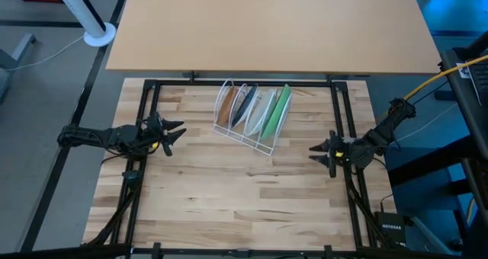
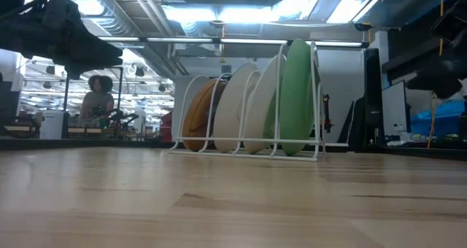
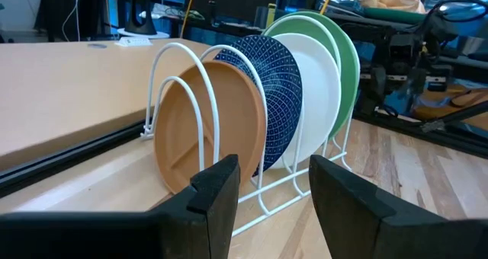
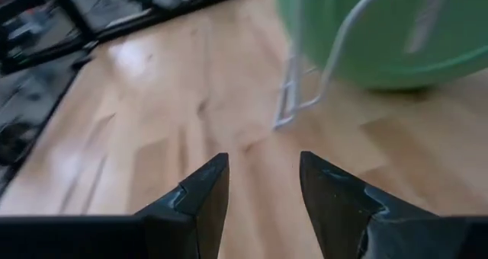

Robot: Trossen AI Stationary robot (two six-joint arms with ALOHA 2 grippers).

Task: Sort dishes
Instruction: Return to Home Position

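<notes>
At the left side of the wooden table point(image 1: 229, 206) the left gripper point(image 1: 175, 135) hangs with its fingers spread and nothing between them. It points toward the white wire rack point(image 1: 258, 145), which stands in the far middle of the table, clearly apart from it. In the rack all four dishes stand on edge, one behind the other. Nearest to the left gripper is the brown plate point(image 3: 210, 129), then the blue dish point(image 3: 278, 99), then the white plate point(image 3: 316, 91), and last the green plate point(image 3: 347, 53), the largest one. Beyond the green plate, at the table's right side, the right gripper point(image 1: 319, 154) is also spread and empty, not touching the rack.
</notes>
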